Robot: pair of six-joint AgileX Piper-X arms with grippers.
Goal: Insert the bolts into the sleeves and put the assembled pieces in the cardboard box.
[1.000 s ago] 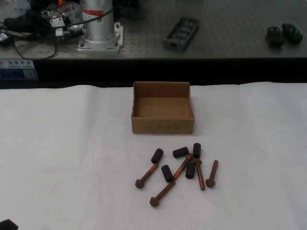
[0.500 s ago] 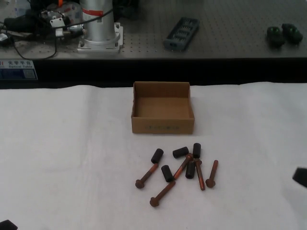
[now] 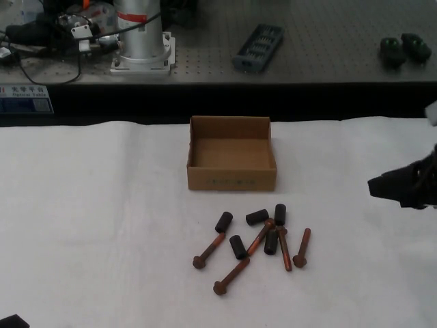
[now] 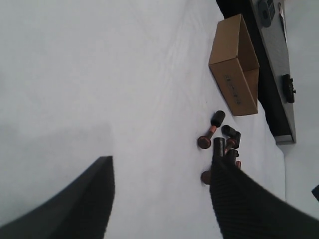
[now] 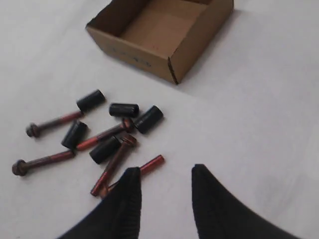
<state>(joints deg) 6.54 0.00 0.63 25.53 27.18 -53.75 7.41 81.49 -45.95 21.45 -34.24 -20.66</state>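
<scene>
The right gripper (image 5: 164, 172) has its fingers spread with nothing between them. Just ahead lie the bolts (image 5: 47, 161) and black sleeves (image 5: 123, 109), loose in one heap, one bolt's end hidden behind a finger. Past the heap stands the cardboard box (image 5: 134, 53), only its bare floor showing. The left gripper (image 4: 159, 172), likewise spread and holding nothing, sits well away from the heap, and one of its fingers covers part of it.
</scene>
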